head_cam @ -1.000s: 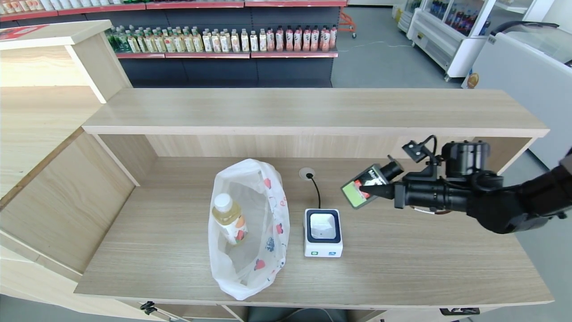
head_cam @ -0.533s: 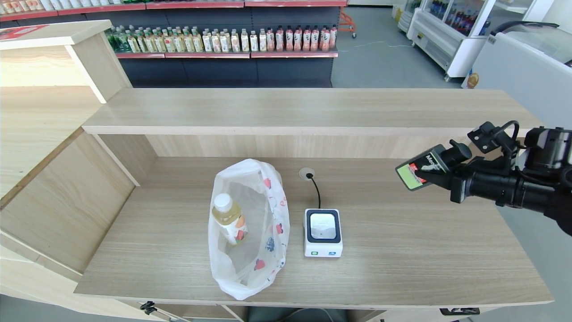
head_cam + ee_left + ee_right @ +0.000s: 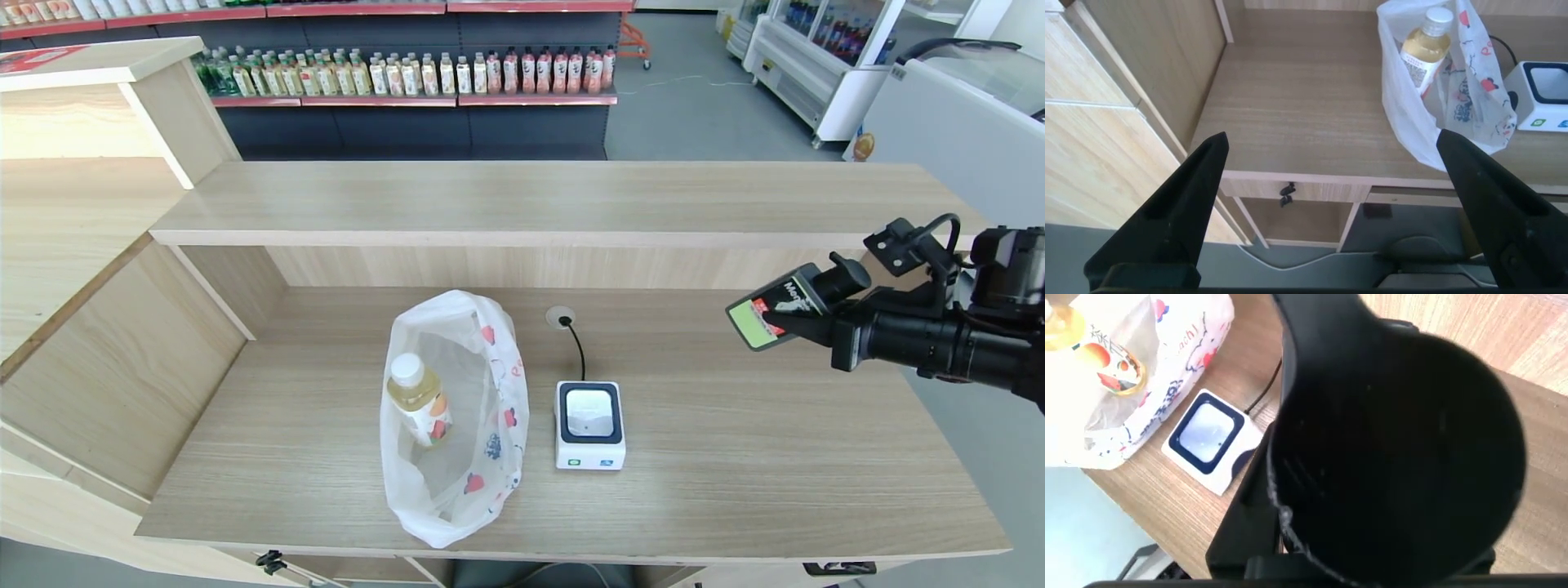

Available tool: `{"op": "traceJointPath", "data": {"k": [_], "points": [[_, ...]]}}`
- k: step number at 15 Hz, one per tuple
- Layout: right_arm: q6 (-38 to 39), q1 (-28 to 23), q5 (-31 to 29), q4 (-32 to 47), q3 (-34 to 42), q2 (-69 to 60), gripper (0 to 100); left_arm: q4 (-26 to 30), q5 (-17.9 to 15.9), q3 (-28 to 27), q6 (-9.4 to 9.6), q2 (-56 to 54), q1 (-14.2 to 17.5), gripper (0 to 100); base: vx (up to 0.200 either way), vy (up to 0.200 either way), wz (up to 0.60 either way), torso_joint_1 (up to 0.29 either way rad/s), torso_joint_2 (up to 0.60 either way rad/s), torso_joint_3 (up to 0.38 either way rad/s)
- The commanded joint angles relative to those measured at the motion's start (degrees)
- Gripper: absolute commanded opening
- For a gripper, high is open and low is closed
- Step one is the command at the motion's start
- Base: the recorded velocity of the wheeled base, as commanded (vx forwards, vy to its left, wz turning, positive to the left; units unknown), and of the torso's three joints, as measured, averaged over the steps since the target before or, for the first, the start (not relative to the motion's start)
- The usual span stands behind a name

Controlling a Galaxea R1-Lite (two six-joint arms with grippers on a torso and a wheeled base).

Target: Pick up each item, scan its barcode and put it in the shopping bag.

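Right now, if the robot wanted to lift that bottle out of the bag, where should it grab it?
Probably by the neck just under the white cap, coming down from above through the open mouth of the shopping bag. The bottle stands roughly upright, cap uppermost, and the bag wraps its sides, so a sideways approach would likely snag plastic.

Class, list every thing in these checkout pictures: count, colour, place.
counter: one, light wood, foreground
barcode scanner: one, white, mid-counter
shopping bag: one, white, printed, left of scanner
drink bottle: one, yellowish, standing in bag
cable: one, black, behind scanner
pump bottle: one, green-red-black, held above counter's right end
shelf bottles: many, mixed, far shelf
right end effector: one, black, shut on pump bottle
left end effector: one, black, open, before counter's left front
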Motion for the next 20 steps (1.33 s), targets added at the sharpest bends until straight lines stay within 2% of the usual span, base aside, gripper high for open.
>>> {"op": "traceJointPath", "data": {"k": [1, 5, 11, 16, 20], "points": [[1.2, 0.1, 0.1, 0.4, 0.1, -1.6, 0, 0.0, 0.0, 0.0, -0.19, 0.0, 0.1, 100, -0.2, 0.0, 0.0, -0.002, 0.0, 0.007], [4.4, 0.9, 0.3, 0.5, 0.1, -3.1, 0, 0.0, 0.0, 0.0, -0.1, 0.0, 0.0, 100, -0.2, 0.05, 0.0, 0.0, 0.0, 0.004], [10.7, 3.0, 0.7, 1.5, -1.8, -1.7, 0, 0.0, 0.0, 0.0, 0.17, 0.0, 0.0, 100, 0.0, 0.2, 0.0, -0.001, 0.0, 0.006], [10.7, 5.8, 0.6, 1.5, -9.0, 7.3, 0, 0.0, 0.0, 0.0, -0.01, 0.0, 0.0, 100, 0.0, 0.2, 0.0, 0.009, 0.01, 0.0], [10.3, 8.4, 0.5, 1.3, -10.7, 12.5, 0, 0.0, 0.0, 0.0, -0.01, 0.0, 0.1, 100, 0.0, 0.0, 0.0, 0.0, 0.0, 0.0]]}}
